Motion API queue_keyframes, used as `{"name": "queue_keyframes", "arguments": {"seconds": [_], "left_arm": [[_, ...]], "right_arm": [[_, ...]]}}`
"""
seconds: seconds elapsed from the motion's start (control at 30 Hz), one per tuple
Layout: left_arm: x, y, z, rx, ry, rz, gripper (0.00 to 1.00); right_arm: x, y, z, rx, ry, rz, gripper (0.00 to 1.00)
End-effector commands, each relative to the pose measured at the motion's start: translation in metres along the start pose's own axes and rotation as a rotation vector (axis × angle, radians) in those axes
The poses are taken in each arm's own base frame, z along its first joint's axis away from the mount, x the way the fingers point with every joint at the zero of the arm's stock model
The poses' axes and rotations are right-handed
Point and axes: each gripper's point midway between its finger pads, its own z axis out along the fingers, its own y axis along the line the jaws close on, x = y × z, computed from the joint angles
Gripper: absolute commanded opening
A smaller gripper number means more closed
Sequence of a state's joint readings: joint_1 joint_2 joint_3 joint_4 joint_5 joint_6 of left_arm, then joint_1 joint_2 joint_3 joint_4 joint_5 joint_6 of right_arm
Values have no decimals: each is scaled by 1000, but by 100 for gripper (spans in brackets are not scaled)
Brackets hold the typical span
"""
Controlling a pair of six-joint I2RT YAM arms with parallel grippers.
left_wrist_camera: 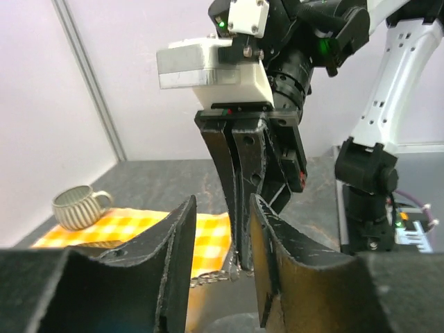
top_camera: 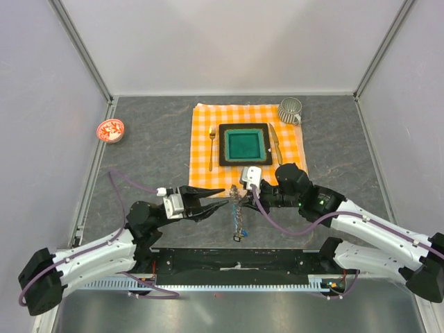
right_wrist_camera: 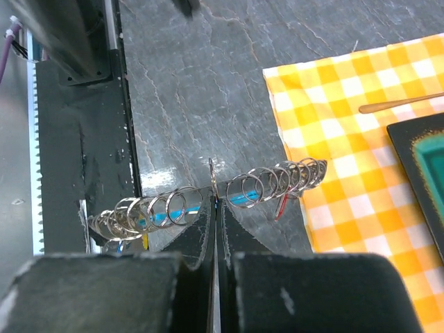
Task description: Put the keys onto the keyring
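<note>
your left gripper [top_camera: 225, 197] is released, fingers spread, tips just left of the keyring [right_wrist_camera: 239, 200]. the keyring runs as a row of silvery loops above the counter [right_wrist_camera: 180, 83], to either side of your right gripper [right_wrist_camera: 214, 201], which grasps one middle loop. a checked cloth [right_wrist_camera: 333, 125] lies beyond it.

Left gripper [top_camera: 223, 197] and right gripper [top_camera: 238, 200] nearly tip to tip, just off the near edge of the checked cloth [top_camera: 201, 139], the keyring [top_camera: 238, 222] held up above the table [top_camera: 152, 146] by the right one.
</note>
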State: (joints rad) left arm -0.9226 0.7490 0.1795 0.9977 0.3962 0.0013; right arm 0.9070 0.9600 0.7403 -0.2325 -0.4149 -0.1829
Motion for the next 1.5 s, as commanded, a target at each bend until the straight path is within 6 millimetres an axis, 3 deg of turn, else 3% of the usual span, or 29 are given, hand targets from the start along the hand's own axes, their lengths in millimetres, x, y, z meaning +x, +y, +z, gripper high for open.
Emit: {"name": "queue_keyframes", "arguments": {"seconds": [0.0, 0.03, 0.1, 0.37, 0.93, 1.23, 1.3, 1.33, 1.47], "left_arm": [[24, 6, 0, 27, 215, 91, 44], [18, 8, 7, 38, 229, 96, 45], [31, 3, 8, 90, 309, 85, 47], [43, -9, 22, 210, 379, 50, 49], [73, -15, 26, 258, 434, -7, 36], [77, -15, 30, 272, 447, -21, 20], [76, -16, 32, 278, 445, -24, 12], [76, -16, 32, 277, 444, -24, 2], [71, -18, 34, 288, 428, -31, 2]], "right_arm": [[-18, -9, -8, 28, 37, -64, 0], [-17, -9, -9, 23, 48, -68, 0], [-15, -8, -9, 17, 80, -82, 0], [-13, -8, -6, 23, 144, -131, 0], [-10, -3, -6, 11, 140, -154, 0], [-11, -2, -7, 17, 126, -158, 0], [-11, -1, -7, 13, 122, -158, 0], [-11, -1, -7, 12, 120, -156, 0], [-9, 2, -8, 10, 116, -143, 0]]}}
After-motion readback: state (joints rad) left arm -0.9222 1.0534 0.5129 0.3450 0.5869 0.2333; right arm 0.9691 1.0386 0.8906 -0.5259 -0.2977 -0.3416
